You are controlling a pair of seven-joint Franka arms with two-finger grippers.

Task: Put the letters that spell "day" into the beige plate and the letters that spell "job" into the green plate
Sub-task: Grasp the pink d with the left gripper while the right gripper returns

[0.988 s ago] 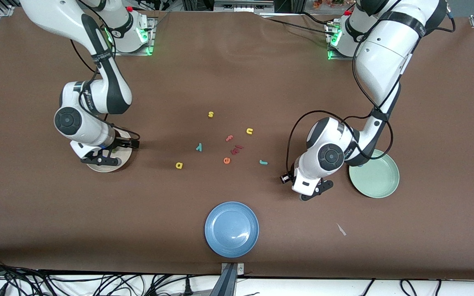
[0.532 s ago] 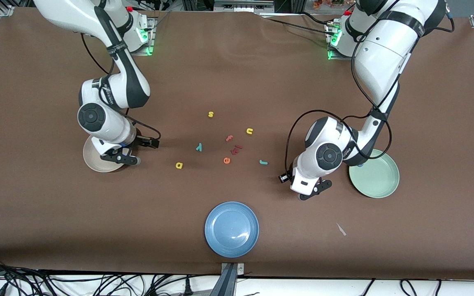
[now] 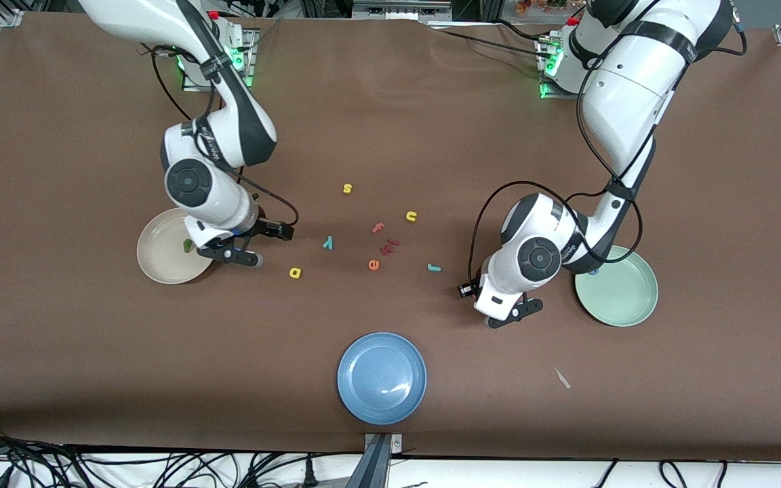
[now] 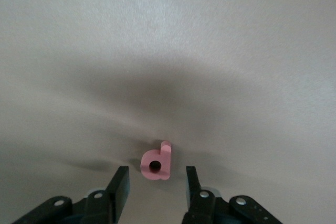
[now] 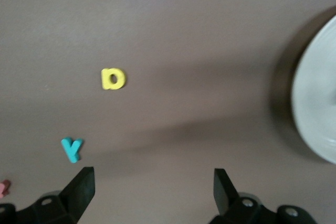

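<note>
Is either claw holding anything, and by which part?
No. Both are empty: the right gripper stands open, and the pink letter lies untouched on the table before the open left gripper.

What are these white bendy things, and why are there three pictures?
They are two robot arms. The big picture looks down from a camera facing them; the small ones come from cameras on their wrists. The black prongs are each arm's end effector, its pincher. The left end effector is open over a pink letter lying on the brown table. The right end effector is open too, beside the beige plate, which has a green letter in it. More foam letters, like a yellow one, lie in the middle. Nothing is held.
</note>
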